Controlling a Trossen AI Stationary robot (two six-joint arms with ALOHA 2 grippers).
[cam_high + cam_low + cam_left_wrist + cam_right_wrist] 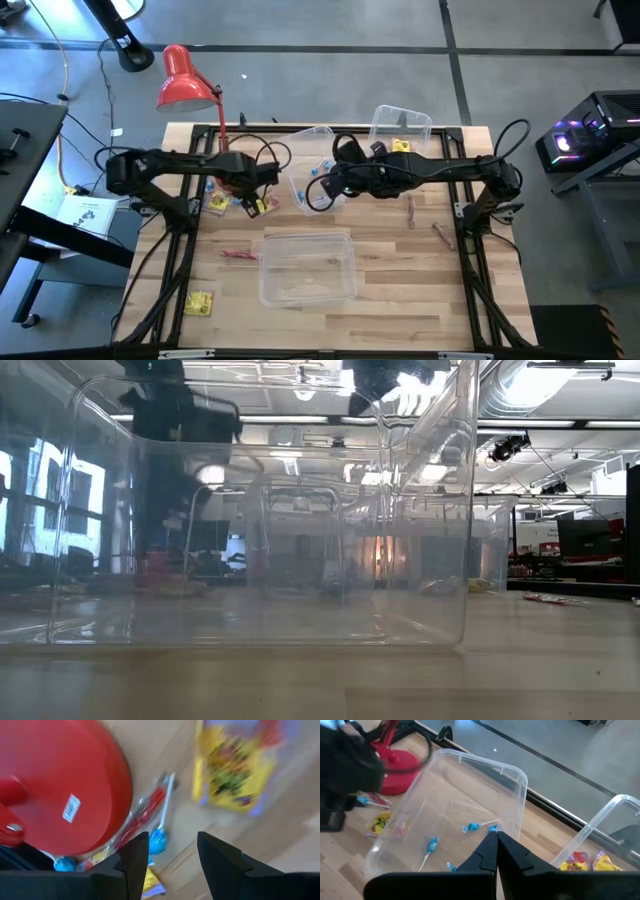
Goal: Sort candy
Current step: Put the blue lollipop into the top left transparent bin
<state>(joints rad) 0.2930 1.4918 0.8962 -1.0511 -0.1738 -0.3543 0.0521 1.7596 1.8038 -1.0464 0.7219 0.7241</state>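
Note:
My left gripper [252, 195] [170, 847] is open, low over the table beside the red lamp's base [60, 785]. A blue twist-wrapped candy [157, 841] lies just ahead of its fingers, next to a red-pink stick [150, 810], with a yellow packet [240, 765] farther off. My right gripper [318, 192] [496, 837] is shut over a clear bin [520, 775] that holds several blue candies [432, 844]. A bit of blue candy [492, 826] shows at its tips. More yellow packets [200, 303] and red sticks [240, 256] lie on the wood. My right gripper holds nothing at its fingertips, coming from above and slanting down over the bin. Only a small blue bit pokes out past the shut fingers, lying on the bin's floor.
A second clear bin [400, 122] at the far edge holds yellow packets [592, 862]. A third clear bin [307, 265] stands near the table's middle and fills the low view [270, 510]. The red lamp [185, 80] stands at the far left. Red sticks [410, 210] lie to the right.

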